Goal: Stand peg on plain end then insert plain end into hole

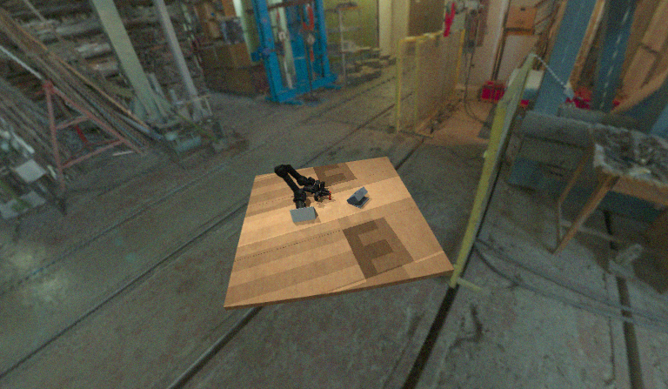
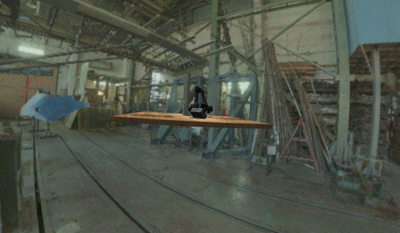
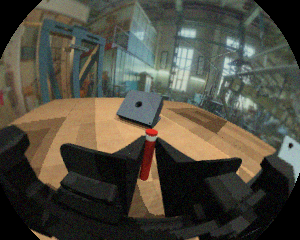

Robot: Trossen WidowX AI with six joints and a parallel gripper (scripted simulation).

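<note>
My gripper [image 3: 150,139] [image 1: 322,195] is shut on a red peg [image 3: 148,154]. The peg is upright between the fingers, with its white band at the top end. Its other end shows between the fingers. The gripper is low over the wooden table [image 1: 305,261] [image 3: 84,120] [image 2: 153,119]. A dark sloped panel [image 3: 140,110] [image 1: 357,197] with one small hole in its face stands ahead of the gripper, a short way beyond the peg. In the exterior view the arm [image 2: 200,105] hides the peg and the panel.
A grey block [image 1: 303,214] stands on the table at the arm's base. A pale panel with a dark dot [image 3: 292,152] shows at the right edge of the wrist view. The table hangs in a cluttered workshop hall.
</note>
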